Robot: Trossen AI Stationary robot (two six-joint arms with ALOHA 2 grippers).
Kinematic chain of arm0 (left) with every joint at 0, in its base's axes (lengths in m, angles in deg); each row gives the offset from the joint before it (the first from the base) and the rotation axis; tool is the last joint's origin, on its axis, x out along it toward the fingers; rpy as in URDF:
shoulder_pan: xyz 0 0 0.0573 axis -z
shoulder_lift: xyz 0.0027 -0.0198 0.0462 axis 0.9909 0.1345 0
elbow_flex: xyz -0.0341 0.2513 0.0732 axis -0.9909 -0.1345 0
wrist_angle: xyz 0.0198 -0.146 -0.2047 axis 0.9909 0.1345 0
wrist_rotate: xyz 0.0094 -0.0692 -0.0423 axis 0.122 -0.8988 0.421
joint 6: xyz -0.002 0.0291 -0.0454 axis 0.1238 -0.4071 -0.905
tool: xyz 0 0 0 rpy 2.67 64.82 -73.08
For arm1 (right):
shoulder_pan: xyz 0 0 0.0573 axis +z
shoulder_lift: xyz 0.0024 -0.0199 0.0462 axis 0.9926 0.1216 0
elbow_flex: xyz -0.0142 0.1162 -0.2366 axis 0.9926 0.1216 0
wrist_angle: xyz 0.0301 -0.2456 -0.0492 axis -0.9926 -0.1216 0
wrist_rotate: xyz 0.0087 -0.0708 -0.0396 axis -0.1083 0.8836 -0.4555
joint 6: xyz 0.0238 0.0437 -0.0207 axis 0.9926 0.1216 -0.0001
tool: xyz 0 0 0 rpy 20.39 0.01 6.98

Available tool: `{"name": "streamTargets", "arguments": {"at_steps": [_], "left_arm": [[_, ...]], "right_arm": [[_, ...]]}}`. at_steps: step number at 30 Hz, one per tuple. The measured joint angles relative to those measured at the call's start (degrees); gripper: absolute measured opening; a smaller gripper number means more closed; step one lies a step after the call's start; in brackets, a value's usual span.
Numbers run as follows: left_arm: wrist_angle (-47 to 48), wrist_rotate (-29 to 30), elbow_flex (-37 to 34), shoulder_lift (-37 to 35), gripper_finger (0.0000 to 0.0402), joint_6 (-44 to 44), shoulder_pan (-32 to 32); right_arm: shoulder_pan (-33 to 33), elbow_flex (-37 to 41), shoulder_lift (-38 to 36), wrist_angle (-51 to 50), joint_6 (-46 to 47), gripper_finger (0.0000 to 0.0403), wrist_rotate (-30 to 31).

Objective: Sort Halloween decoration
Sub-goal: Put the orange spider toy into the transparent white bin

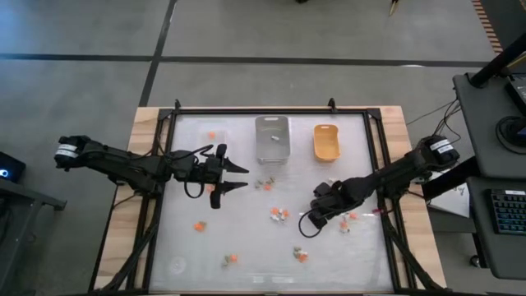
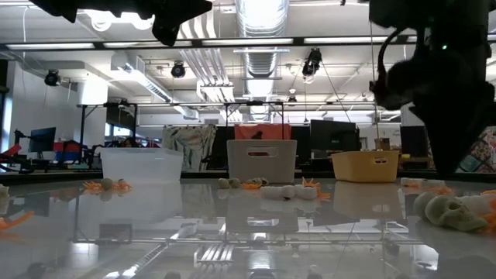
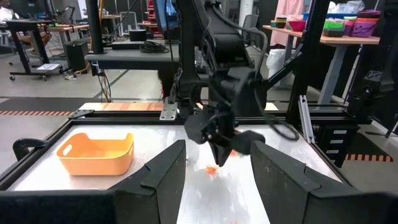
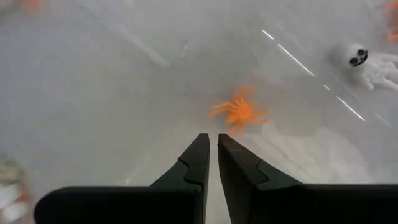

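Over the counter, my right claw points down at the pale surface with its fingers nearly touching, a thin slit between them and nothing gripped. An orange spider lies just past the tips; a white ghost sits farther off. My left claw hovers at the counter's left middle, fingers partly open and empty, aimed across at the right arm.

Open room: the left half of the counter is mostly bare, with one orange trinket near the far left corner and another toward the near side. Black frame rails edge the surface on every side.

Three trays line the far edge: a clear one on the left, a grey one in the middle, an orange-yellow one to its right. The trinkets lie scattered across the middle and near right in roughly eight small clusters of orange and white; an exact count I cannot tell.
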Motion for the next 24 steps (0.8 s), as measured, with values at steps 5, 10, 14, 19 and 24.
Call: {"name": "streamTargets", "arguments": {"at_steps": [5,10,14,19,24], "left_arm": [[-0.9,0.0,0.0,0.8,0.0165,-0.1,0.0],[-6.7,0.0,0.0,6.1,0.0165,-0.4,0.0],[-12.2,-0.3,0.2,11.6,0.0165,-0.6,0.0],[-16.4,-0.5,2.9,19.1,0.0165,-0.5,0.0],[-16.7,-0.5,8.2,25.8,0.0165,0.2,0.0]], "right_arm": [[1.3,0.0,-4.7,-0.2,-5.7,0.0027,-0.2],[5.4,0.5,-8.1,0.0,-27.2,0.0027,5.0],[9.3,2.2,-8.9,0.0,-34.1,0.0027,16.6],[14.1,5.5,-9.2,1.7,-35.3,0.0033,24.1],[16.6,10.7,-10.8,8.3,-34.2,0.005,26.0]]}}
